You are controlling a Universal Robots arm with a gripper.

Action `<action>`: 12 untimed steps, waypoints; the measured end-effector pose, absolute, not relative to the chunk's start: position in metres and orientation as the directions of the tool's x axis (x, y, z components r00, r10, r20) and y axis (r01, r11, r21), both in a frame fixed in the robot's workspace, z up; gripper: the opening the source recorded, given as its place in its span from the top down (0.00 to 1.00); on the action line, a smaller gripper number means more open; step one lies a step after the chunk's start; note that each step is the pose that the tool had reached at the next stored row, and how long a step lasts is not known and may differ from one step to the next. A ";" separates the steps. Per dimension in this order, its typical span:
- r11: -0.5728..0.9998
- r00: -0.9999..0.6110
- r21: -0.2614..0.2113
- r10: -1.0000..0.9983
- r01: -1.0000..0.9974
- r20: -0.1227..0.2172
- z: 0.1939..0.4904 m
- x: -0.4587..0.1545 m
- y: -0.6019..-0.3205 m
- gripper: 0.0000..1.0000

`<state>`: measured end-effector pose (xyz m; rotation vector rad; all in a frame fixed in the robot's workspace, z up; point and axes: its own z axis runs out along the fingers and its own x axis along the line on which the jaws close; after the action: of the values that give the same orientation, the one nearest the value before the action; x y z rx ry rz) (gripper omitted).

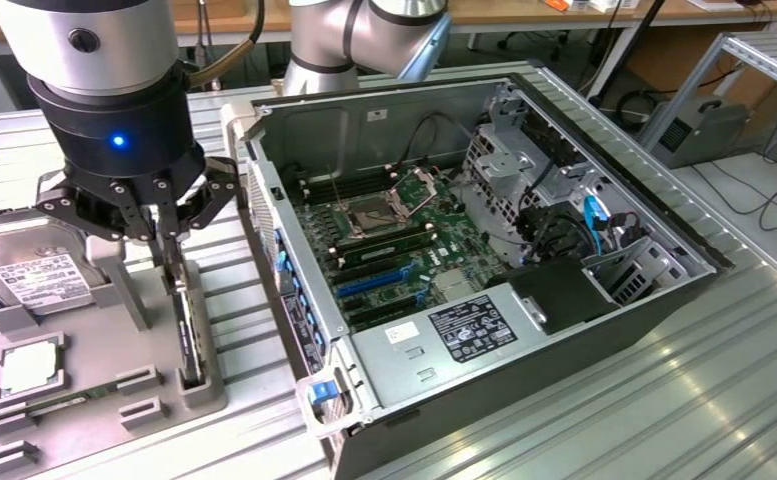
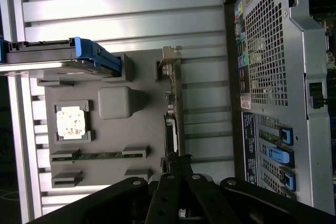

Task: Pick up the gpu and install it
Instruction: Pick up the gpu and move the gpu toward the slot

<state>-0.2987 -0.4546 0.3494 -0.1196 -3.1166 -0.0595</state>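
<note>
Grey holder's (image 1: 88,425) edge by the computer case (image 1: 271,235): the gpu (image 1: 188,330) stood upright, thin, stiff, fragile; its top edge looked the safest hold. End effector (image 1: 171,240) hung there, jaws nearly shut.

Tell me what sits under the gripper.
The graphics card stands on edge in a slot of the grey tray, below the gripper. Its lower edge is hidden inside the slot.

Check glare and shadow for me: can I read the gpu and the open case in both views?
Exterior view: strong glare on the metal table at the exterior view's right; case interior evenly lit; gpu dark but distinct against the grey holder. Wrist view: bright streaks across the table slats; gpu edge well lit; case interior dark.
</note>
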 end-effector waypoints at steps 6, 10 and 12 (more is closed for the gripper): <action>0.996 -0.997 0.037 0.076 0.077 0.024 0.349 -0.299 -0.455 0.58; 0.996 -0.997 0.037 0.076 0.077 0.024 0.349 -0.299 -0.455 0.52; 0.996 -0.997 0.037 0.076 0.077 0.024 0.349 -0.299 -0.455 0.52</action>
<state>-0.2987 -0.4546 0.3494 -0.1196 -3.1166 -0.0595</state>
